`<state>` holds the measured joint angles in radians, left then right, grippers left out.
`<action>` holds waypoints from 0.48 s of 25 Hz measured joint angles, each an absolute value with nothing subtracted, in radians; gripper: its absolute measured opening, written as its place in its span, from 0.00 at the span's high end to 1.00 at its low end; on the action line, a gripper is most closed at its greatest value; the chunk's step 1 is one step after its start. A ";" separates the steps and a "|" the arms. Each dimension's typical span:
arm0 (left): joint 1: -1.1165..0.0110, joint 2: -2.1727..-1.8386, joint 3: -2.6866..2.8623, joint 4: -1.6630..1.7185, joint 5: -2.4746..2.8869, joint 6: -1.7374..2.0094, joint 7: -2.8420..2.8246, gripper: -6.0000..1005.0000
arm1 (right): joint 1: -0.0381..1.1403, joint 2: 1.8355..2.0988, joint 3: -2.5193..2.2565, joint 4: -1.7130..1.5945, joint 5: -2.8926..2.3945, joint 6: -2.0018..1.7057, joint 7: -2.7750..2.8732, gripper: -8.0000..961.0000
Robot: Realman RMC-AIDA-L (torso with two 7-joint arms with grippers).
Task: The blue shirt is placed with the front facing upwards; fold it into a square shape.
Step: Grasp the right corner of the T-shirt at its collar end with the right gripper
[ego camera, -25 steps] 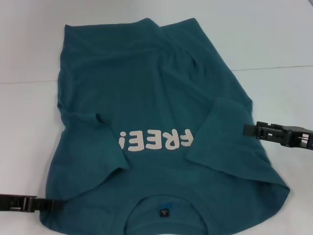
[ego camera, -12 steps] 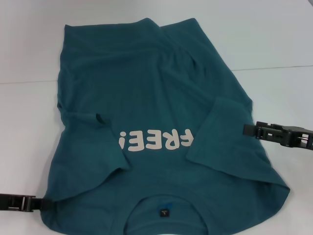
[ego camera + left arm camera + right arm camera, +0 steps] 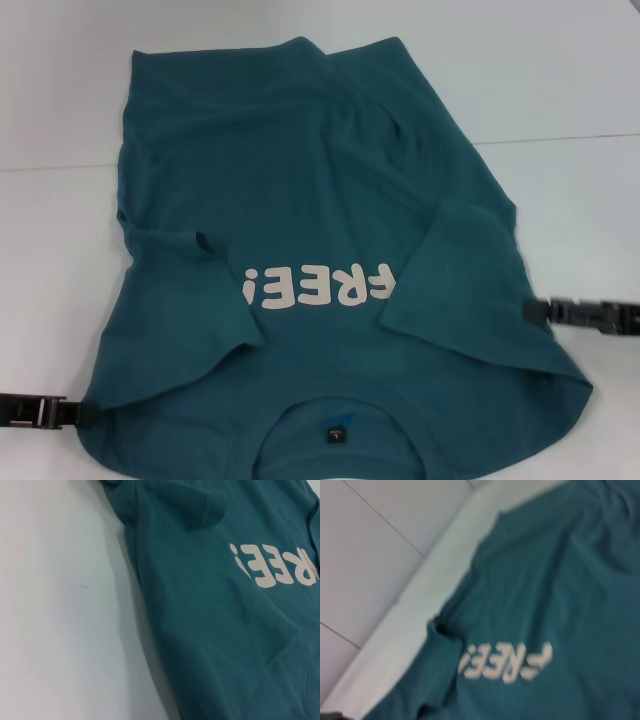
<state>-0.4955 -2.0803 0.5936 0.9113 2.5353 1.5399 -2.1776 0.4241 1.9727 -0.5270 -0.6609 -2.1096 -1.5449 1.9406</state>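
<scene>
The blue shirt (image 3: 300,190) lies front up on the white table (image 3: 570,80), collar and dark neck label (image 3: 334,435) nearest me, its "FREE!" lettering (image 3: 318,287) upside down. Both short sleeves are folded in over the chest, one (image 3: 175,300) on the left and one (image 3: 465,285) on the right. My left gripper (image 3: 85,411) sits low at the shirt's near-left edge, beside the shoulder. My right gripper (image 3: 532,311) is at the shirt's right edge, beside the folded sleeve. The wrist views show the shirt (image 3: 225,630) (image 3: 570,570) and its lettering (image 3: 280,567) (image 3: 507,662).
White tabletop (image 3: 55,610) lies bare left and right of the shirt and beyond its hem. A thin seam (image 3: 570,137) crosses the table at the back. In the right wrist view a pale tiled floor (image 3: 365,555) shows beyond the table's far edge.
My right gripper has moved nearer to me and slightly right along the shirt's edge. My left gripper has closed at the shirt's edge, beside the shoulder.
</scene>
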 joint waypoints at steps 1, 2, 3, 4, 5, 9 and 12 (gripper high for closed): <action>-0.496 -2.080 0.593 0.911 2.535 1.540 -2.178 0.99 | 0.424 1.968 -0.526 -0.660 -2.133 -1.550 1.962 0.02; -0.496 -2.080 0.593 0.911 2.535 1.540 -2.179 1.00 | 0.421 1.964 -0.524 -0.661 -2.155 -1.556 1.986 0.02; -0.497 -2.080 0.594 0.911 2.536 1.539 -2.179 1.00 | 0.418 1.960 -0.521 -0.663 -2.176 -1.559 2.009 0.02; -0.497 -2.080 0.594 0.911 2.536 1.538 -2.179 1.00 | 0.414 1.957 -0.519 -0.666 -2.193 -1.559 2.032 0.02; -0.497 -2.080 0.594 0.911 2.536 1.537 -2.179 1.00 | 0.409 1.952 -0.519 -0.668 -2.209 -1.560 2.053 0.02; -0.497 -2.080 0.594 0.911 2.536 1.535 -2.179 1.00 | 0.395 1.940 -0.522 -0.670 -2.245 -1.569 2.099 0.02; -0.497 -2.080 0.594 0.910 2.536 1.531 -2.179 1.00 | 0.382 1.935 -0.517 -0.674 -2.249 -1.578 2.110 0.02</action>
<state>-0.4970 -2.0800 0.5936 0.9098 2.5358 1.5306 -2.1792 0.3824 1.9351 -0.5166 -0.6736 -2.2490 -1.5785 2.1098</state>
